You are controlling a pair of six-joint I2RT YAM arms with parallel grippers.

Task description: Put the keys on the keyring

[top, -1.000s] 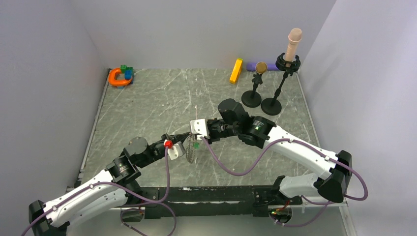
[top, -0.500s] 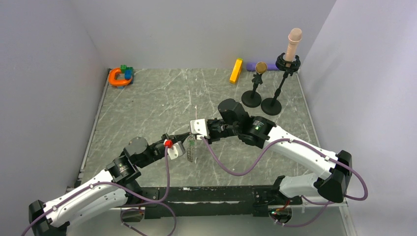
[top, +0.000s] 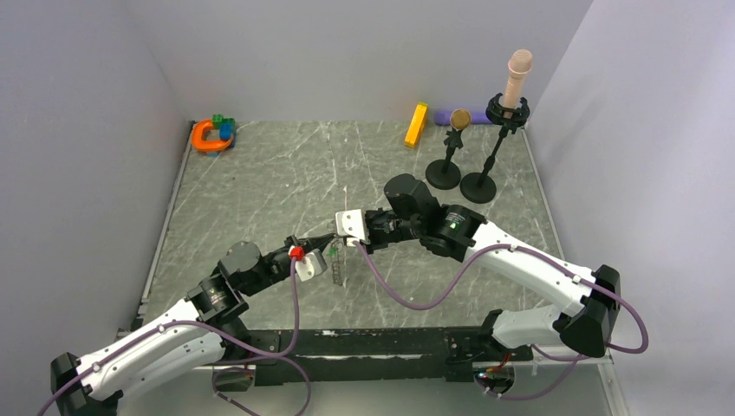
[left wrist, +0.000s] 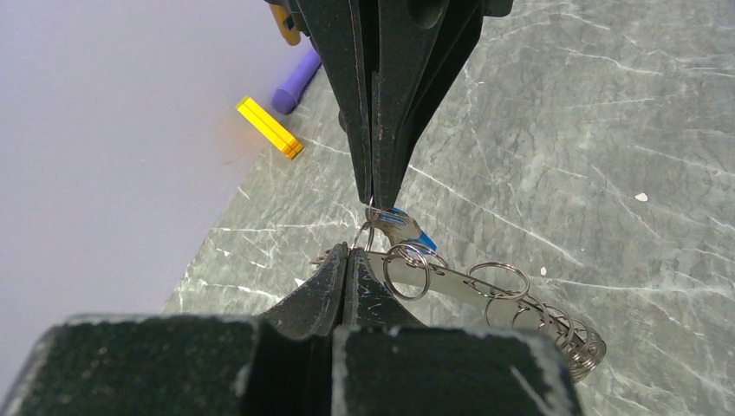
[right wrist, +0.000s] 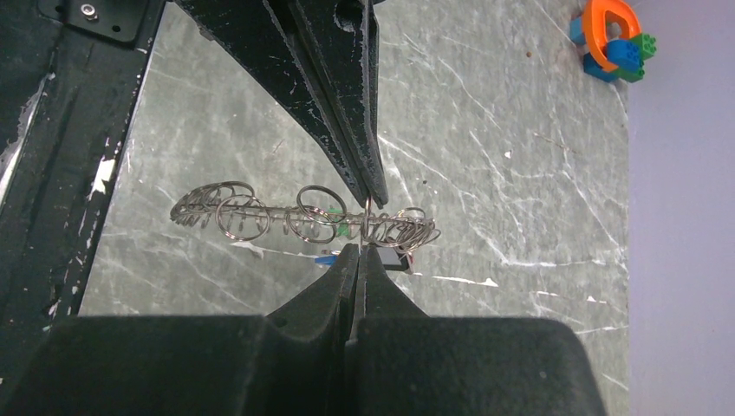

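Keyring (left wrist: 472,290): seen edge-on, its rim pinched in the pressed-together jaws of the left gripper (left wrist: 347,253). Right gripper (right wrist: 357,251): jaws likewise closed against the ring; what is nipped cannot be made out. Keys (left wrist: 406,227): only blue and green heads are discerned, half hidden.

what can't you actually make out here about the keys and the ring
- Right wrist: the right gripper, shut, covers part of the keys; whether any is threaded on the keyring cannot be told.
- Left wrist: the left gripper, shut, hides with its own fingers what it pinches.
- Top external: keyring and keys are too small to count or tell apart.
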